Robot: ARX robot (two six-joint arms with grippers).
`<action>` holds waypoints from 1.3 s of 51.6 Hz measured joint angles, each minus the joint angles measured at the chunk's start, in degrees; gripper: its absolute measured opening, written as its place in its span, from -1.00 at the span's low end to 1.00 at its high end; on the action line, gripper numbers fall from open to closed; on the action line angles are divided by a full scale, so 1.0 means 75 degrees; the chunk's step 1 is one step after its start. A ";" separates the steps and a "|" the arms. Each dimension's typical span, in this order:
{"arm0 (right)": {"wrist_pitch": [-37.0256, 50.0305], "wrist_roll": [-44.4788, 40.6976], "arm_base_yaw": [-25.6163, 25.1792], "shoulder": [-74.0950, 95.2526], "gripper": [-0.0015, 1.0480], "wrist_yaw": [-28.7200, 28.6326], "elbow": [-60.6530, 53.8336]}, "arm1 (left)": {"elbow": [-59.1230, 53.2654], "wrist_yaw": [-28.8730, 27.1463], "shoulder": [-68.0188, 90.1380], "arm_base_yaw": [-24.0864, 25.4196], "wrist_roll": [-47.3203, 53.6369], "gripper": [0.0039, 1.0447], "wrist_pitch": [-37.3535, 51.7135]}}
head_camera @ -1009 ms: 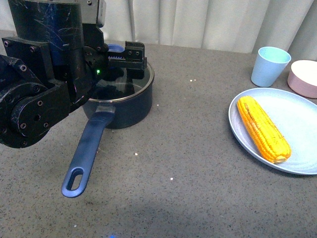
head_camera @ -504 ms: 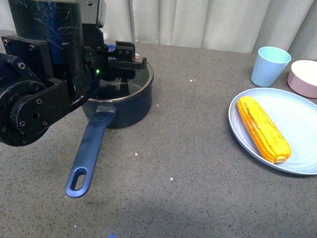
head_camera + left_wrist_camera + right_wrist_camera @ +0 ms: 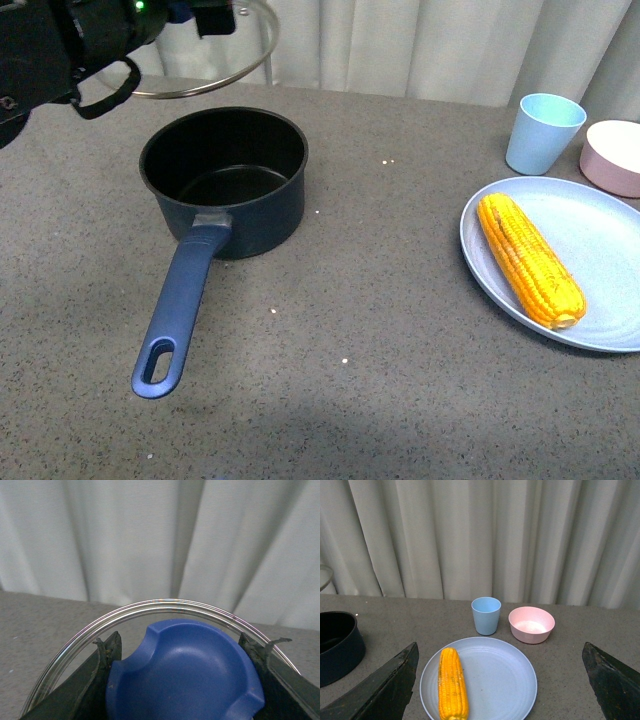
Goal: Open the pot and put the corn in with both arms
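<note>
The dark blue pot (image 3: 250,205) stands uncovered left of centre on the table, its black inside showing and its long handle (image 3: 180,305) pointing toward me. My left gripper (image 3: 205,12) hangs above and behind it, shut on the blue knob (image 3: 182,677) of the glass pot lid (image 3: 240,70), which hangs clear of the pot's rim. The corn (image 3: 530,258) lies on a light-blue plate (image 3: 610,225) at the right. In the right wrist view my right gripper (image 3: 500,647) is open above the plate (image 3: 495,675), with the corn (image 3: 452,685) below and between its fingers.
A light-blue cup (image 3: 542,132) and a pink bowl (image 3: 612,155) stand behind the plate at the far right. A white curtain runs along the table's back edge. The pot (image 3: 337,645) shows at the edge of the right wrist view.
My left gripper has lifted the lid off the pot and carried it up and back to the left. The pot's inside now shows. Corn and plate have not moved.
</note>
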 joint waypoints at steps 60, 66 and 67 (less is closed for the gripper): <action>0.0000 0.0000 0.0000 0.0000 0.82 -0.0003 0.0000 | -0.0592 0.0417 0.2658 0.2267 0.0420 0.18 0.1230; 0.0000 0.0000 0.0000 0.0000 0.82 -0.0003 0.0000 | -0.0510 0.0434 0.2696 0.2256 0.0420 0.18 0.1169; 0.0000 0.0000 0.0000 0.0000 0.82 -0.0003 0.0000 | -0.0504 0.0434 0.2696 0.2256 0.0420 0.18 0.1160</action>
